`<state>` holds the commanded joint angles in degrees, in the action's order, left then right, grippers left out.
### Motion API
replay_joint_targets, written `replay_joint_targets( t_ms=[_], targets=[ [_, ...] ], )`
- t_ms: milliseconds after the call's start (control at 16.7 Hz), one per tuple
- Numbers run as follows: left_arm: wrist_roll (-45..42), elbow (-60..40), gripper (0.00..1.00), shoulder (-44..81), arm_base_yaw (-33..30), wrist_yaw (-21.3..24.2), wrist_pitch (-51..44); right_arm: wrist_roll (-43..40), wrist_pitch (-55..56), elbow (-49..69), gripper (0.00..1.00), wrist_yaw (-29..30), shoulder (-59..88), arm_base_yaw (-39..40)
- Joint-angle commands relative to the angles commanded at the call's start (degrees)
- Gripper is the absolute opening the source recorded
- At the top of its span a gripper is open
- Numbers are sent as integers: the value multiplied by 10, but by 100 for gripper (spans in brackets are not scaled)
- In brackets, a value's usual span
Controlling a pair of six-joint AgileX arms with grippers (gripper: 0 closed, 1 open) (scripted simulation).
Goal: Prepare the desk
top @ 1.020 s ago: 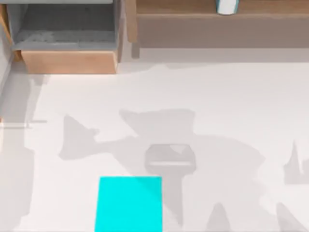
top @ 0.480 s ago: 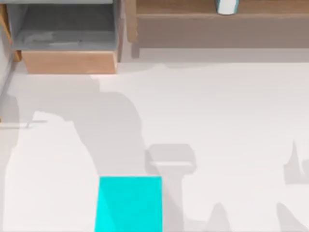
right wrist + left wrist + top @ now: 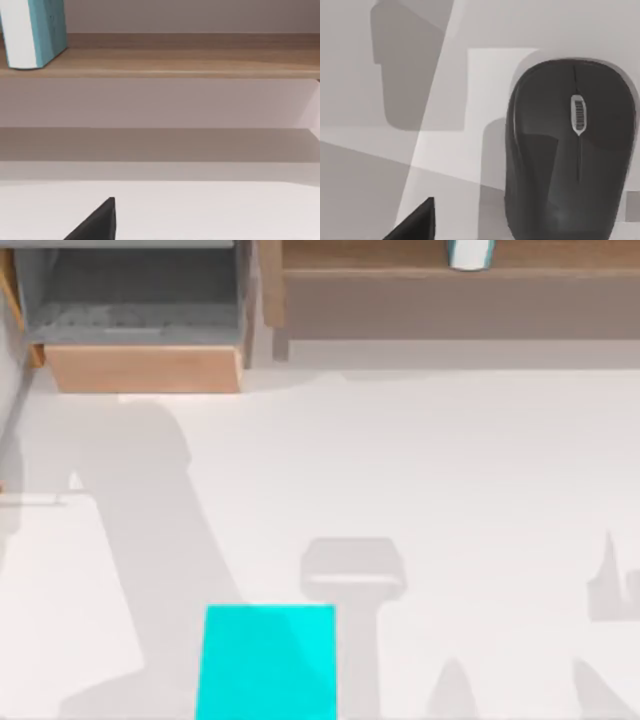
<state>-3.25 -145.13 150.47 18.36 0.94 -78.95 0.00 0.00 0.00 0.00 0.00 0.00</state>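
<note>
Hovering with the left gripper (image 3: 417,222) close above a black mouse (image 3: 570,150), lying flat on the white desk (image 3: 480,470). Cannot tell whether that gripper is released, clenched or grasping anything. Same for the right gripper (image 3: 97,222): cannot tell. Parked low, facing a wooden shelf (image 3: 175,55) with a teal and white book (image 3: 32,30) standing on it.

From above: desk spreading across nearly the whole frame, with a cyan pad (image 3: 265,660) at the bottom edge, left of centre, and a wooden box (image 3: 140,365) in the upper left corner. Shelf along the top edge, right of the box. Broad arm shadows slanting down the left half of the frame.

Probably lining up to pick the mouse and set it on the pad.

Could go wrong in several ways:
- Closing off-centre on the rounded, smooth shell, and squeezing it out sideways.
- Coming down too low and shoving it along the slick top instead of lifting it.
- Gripping near one end, and letting it tip or swing once raised.
- Setting it down half off the pad's edge, and leaving it tilted.
</note>
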Motion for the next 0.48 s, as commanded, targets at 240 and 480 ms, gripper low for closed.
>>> replay_joint_targets(
  t_ms=[240, 480],
  targets=[
    [0, 0, 100, 0, 0, 0, 0, 0, 0, 0, 100, 0, 0, 0],
    [-2, 14, 100, -4, 3, 0, 11, 0, 0, 0, 100, 0, 0, 0]
  ],
)
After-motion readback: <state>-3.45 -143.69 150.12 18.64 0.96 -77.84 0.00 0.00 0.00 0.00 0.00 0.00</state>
